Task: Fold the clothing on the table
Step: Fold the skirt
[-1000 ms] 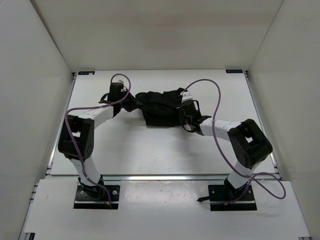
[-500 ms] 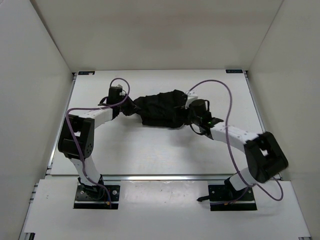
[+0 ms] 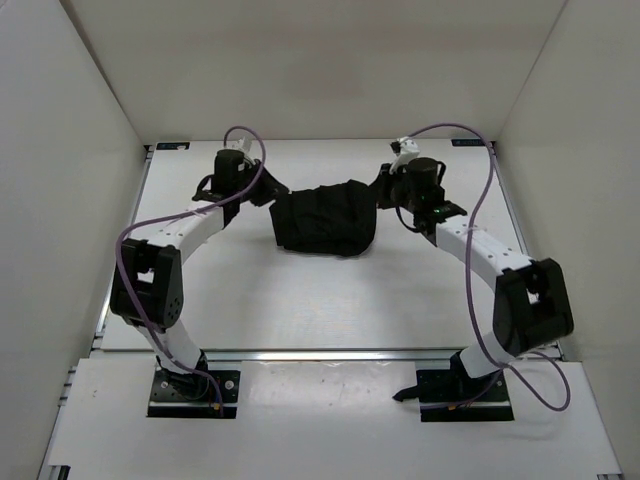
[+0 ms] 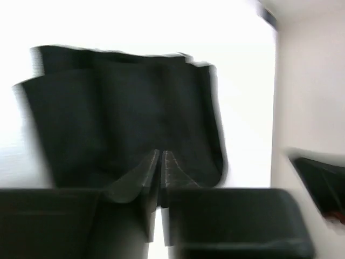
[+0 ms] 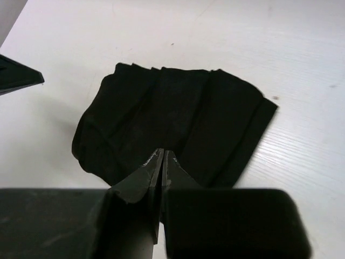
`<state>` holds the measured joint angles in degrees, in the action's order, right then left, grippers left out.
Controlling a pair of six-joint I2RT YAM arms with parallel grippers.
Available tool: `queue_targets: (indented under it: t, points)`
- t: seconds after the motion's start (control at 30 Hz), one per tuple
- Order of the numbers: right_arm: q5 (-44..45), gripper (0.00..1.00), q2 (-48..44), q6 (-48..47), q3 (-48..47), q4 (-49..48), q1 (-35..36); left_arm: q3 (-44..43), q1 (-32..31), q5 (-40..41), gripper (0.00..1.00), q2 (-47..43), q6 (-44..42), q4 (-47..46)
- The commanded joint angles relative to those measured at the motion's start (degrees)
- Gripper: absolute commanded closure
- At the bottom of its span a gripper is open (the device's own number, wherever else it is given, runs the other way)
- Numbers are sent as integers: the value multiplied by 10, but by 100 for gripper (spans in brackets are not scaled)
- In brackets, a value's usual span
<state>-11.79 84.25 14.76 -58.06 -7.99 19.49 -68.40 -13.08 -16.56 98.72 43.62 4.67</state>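
The clothing (image 3: pixel 325 217) is a black pleated bundle lying folded on the white table (image 3: pixel 300 300), a little behind its middle. My left gripper (image 3: pixel 268 192) hovers just off the clothing's left edge and holds nothing. In the left wrist view its fingertips (image 4: pixel 160 154) stand a narrow slit apart above the clothing (image 4: pixel 124 118). My right gripper (image 3: pixel 385 188) is off the clothing's upper right corner. In the right wrist view it (image 5: pixel 163 152) is shut and empty, above the near edge of the clothing (image 5: pixel 172 118).
White walls enclose the table on three sides. Metal rails (image 3: pixel 500 200) run along the table's edges. Purple cables (image 3: pixel 470 140) loop above both arms. Bare white table lies between the clothing and the arm bases (image 3: pixel 190 385).
Both grippers have let go of the clothing and risen, moving slightly toward the far side. The right jaws opened wide, then shut. The clothing now lies flatter as one folded bundle.
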Motion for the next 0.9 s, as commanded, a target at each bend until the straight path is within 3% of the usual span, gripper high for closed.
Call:
queue_targets:
  t: [0.0, 0.03, 0.07, 0.2, 0.6, 0.77, 0.87]
  points:
    - [-77, 100, 65, 15, -65, 24, 13, -7, -51, -56, 87, -35, -2, -76]
    - [-96, 100, 91, 22, -85, 27, 17, -4, -66, -72, 99, -22, 6, -94]
    - [-117, 100, 107, 30, -100, 32, 20, -3, -77, -82, 100, -9, 11, -106]
    - [-133, 100, 171, 42, -119, 20, 28, -5, -95, -115, 100, 46, 30, -125]
    - [-139, 100, 246, 73, -52, -7, 19, 23, -122, -138, 100, 145, -16, -18]
    - [-122, 100, 252, 68, -50, 5, 13, 27, -105, -132, 100, 144, -24, -4]
    - [-157, 100, 243, 82, -58, -2, 2, 4, -92, -135, 100, 125, -27, 4]
